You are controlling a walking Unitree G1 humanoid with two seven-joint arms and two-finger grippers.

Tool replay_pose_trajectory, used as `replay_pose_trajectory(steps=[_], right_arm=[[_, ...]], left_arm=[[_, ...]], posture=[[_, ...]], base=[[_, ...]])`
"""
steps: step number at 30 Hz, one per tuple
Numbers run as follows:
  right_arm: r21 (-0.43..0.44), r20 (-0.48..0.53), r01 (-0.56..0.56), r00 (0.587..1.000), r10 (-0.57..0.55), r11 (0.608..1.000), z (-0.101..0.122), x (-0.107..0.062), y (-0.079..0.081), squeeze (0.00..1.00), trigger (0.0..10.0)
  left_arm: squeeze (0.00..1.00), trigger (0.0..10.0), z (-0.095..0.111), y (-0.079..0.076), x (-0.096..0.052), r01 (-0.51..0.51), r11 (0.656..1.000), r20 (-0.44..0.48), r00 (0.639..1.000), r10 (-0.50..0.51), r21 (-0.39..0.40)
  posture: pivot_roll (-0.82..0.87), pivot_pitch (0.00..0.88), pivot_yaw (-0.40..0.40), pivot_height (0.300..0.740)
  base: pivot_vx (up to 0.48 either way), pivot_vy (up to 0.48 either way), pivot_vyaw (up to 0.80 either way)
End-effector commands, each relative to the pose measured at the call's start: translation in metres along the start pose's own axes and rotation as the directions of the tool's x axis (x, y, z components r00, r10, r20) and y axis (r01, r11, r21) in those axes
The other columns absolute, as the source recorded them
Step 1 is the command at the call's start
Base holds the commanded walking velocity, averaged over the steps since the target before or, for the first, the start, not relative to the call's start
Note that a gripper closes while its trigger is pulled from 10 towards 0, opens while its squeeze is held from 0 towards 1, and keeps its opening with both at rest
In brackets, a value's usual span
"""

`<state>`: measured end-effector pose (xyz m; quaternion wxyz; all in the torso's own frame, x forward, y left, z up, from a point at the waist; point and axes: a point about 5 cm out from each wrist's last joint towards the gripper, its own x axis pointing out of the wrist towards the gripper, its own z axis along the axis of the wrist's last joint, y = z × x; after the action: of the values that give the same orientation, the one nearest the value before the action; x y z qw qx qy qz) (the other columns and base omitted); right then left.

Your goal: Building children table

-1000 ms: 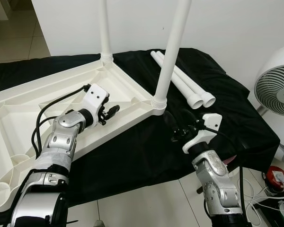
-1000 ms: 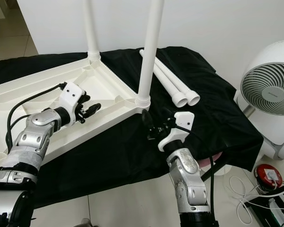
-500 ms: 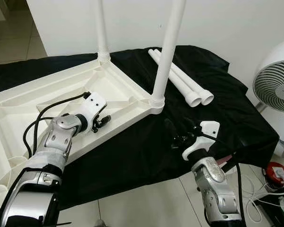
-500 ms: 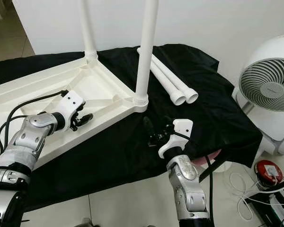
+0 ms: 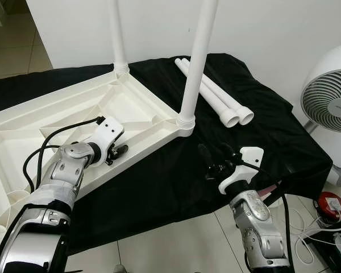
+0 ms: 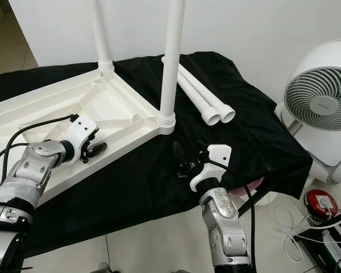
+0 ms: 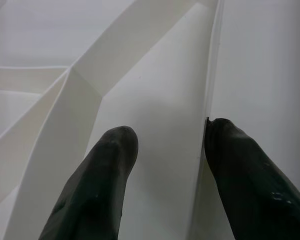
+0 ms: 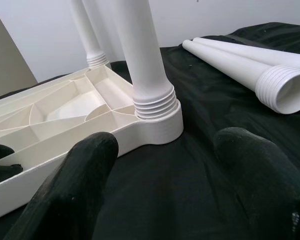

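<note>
Since a second ago I see my left gripper (image 5: 117,152) has dropped back from inside the tray-like underside to the near side wall of the upside-down white plastic table top (image 5: 62,122), and my right gripper (image 5: 215,161) has sunk a little lower over the black cloth (image 5: 176,182). The camera has shifted too, so the whole scene sits slightly differently.

The table top lies on the cloth with two white plastic legs screwed in upright: one at the near corner (image 5: 196,62), one at the far corner (image 5: 116,34). Two loose white tube legs (image 5: 216,96) lie side by side on the cloth beyond, near a white round fan (image 5: 329,108).

The left wrist view shows what the head views cannot: the fingers (image 7: 97,190) parted, straddling the thin wall, one tip touching it. The right wrist view shows its fingers (image 8: 75,185) spread wide, holding nothing, aimed at the near leg's ribbed collar (image 8: 152,102).
</note>
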<state>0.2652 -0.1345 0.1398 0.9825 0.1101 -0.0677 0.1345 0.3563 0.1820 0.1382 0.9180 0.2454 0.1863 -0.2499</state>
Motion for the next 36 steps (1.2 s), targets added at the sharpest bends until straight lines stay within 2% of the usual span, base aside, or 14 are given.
replay_pose_trajectory(steps=[1,2,3,4,5,6,18,25,28,29,30,32,33,36], right_arm=[[-0.005,0.010,0.003,1.000,-0.003,1.000,0.001,-0.002,0.001,0.00,10.0],[-0.005,0.010,0.003,1.000,-0.003,1.000,0.001,-0.002,0.001,0.00,10.0],[-0.004,0.009,0.004,1.000,-0.004,1.000,0.001,-0.002,0.001,0.00,10.0],[-0.004,0.009,0.005,1.000,-0.005,1.000,0.001,-0.002,0.002,0.00,10.0],[-0.004,0.008,0.005,1.000,-0.005,1.000,0.001,-0.002,0.002,0.00,10.0],[-0.004,0.008,0.006,1.000,-0.006,1.000,0.001,-0.002,0.002,0.00,10.0],[-0.001,0.014,0.010,1.000,-0.010,1.000,0.003,0.000,0.003,0.00,10.0],[0.007,0.021,-0.008,1.000,0.007,1.000,0.005,0.008,0.006,0.00,10.0],[0.006,0.022,-0.011,1.000,0.011,1.000,0.005,0.009,0.007,0.00,10.0],[0.002,0.022,-0.017,1.000,0.017,1.000,0.005,0.011,0.007,0.00,10.0],[-0.003,0.024,-0.021,0.999,0.021,1.000,0.005,0.012,0.007,0.00,10.0],[-0.007,0.027,-0.026,0.999,0.027,1.000,0.006,0.013,0.007,0.00,10.0],[-0.013,0.030,-0.028,0.999,0.028,1.000,0.007,0.014,0.007,0.00,10.0],[-0.016,0.032,-0.028,0.999,0.028,0.999,0.007,0.015,0.006,0.00,10.0]], left_arm=[[0.00,10.0,-0.022,0.003,-0.001,-0.084,0.996,-0.106,0.991,0.080,-0.031],[0.00,10.0,-0.022,0.003,-0.001,-0.084,0.996,-0.106,0.991,0.080,-0.031],[0.00,6.3,-0.024,0.005,0.000,-0.109,0.993,-0.121,0.987,0.103,-0.047],[0.00,1.3,-0.027,0.008,0.000,-0.152,0.987,-0.137,0.980,0.143,-0.056],[0.00,1.3,-0.028,0.009,0.001,-0.180,0.982,-0.147,0.974,0.170,-0.060],[0.00,0.0,-0.029,0.010,0.001,-0.197,0.979,-0.153,0.970,0.187,-0.057],[0.00,0.0,-0.026,0.010,0.005,-0.303,0.949,-0.150,0.946,0.288,-0.089],[0.00,0.0,0.010,-0.004,0.026,-0.326,0.940,-0.025,0.945,0.325,-0.106],[0.00,0.0,0.015,-0.006,0.029,-0.326,0.939,-0.006,0.945,0.327,-0.106],[0.00,3.3,0.022,-0.010,0.033,-0.321,0.941,0.028,0.945,0.326,-0.110],[0.00,4.1,0.029,-0.012,0.035,-0.316,0.941,0.061,0.944,0.325,-0.119],[0.00,4.3,0.034,-0.013,0.036,-0.305,0.943,0.089,0.944,0.318,-0.135],[0.00,10.0,0.039,-0.015,0.037,-0.283,0.948,0.125,0.945,0.301,-0.143],[0.00,10.0,0.042,-0.016,0.037,-0.268,0.952,0.145,0.946,0.289,-0.146]], posture=[[-0.04,0.045,0.008,0.740],[-0.04,0.045,0.008,0.740],[-0.04,0.045,0.008,0.740],[-0.05,0.045,0.008,0.740],[-0.05,0.045,0.008,0.740],[-0.05,0.045,0.008,0.740],[-0.04,0.041,-0.006,0.740],[-0.04,0.031,-0.032,0.740],[-0.04,0.031,-0.034,0.740],[-0.04,0.028,-0.036,0.740],[-0.05,0.024,-0.032,0.740],[-0.05,0.024,-0.032,0.740],[-0.05,0.024,-0.032,0.740],[-0.05,0.024,-0.032,0.740]], base=[[0.000,0.000,0.00],[0.000,0.000,0.00],[0.000,0.000,0.00],[0.000,0.000,0.00],[0.000,0.000,0.00],[0.000,0.000,0.00],[0.000,0.000,0.00],[0.000,0.000,0.00],[0.000,0.000,0.00],[0.000,0.000,0.00],[0.000,0.000,0.00],[0.000,0.000,0.00],[0.000,0.000,0.00],[0.000,0.000,0.00]])
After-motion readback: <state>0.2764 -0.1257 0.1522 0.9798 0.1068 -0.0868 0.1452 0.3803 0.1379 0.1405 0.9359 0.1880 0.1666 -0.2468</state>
